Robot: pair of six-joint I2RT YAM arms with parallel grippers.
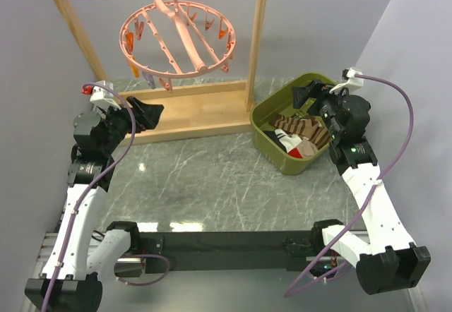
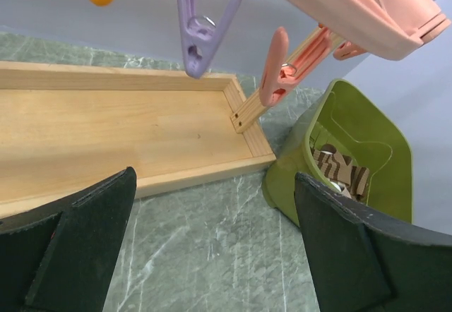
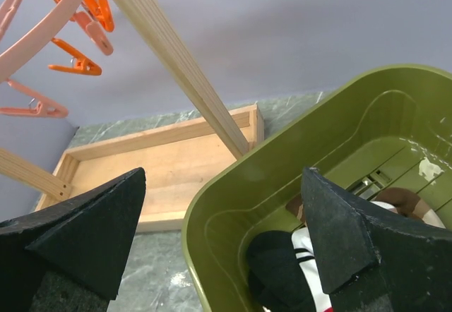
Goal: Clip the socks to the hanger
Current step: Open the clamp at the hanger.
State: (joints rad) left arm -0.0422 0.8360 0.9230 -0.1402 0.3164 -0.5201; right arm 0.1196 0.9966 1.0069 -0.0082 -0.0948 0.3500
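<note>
The socks (image 1: 298,124) were found in the bin (image 1: 264,112). The right jaws were held wide open and empty above it, probably for picking; the left jaws, equally open, below the hanger (image 1: 176,40).

No readable text, label, brand, number or sign appears in any view.
</note>
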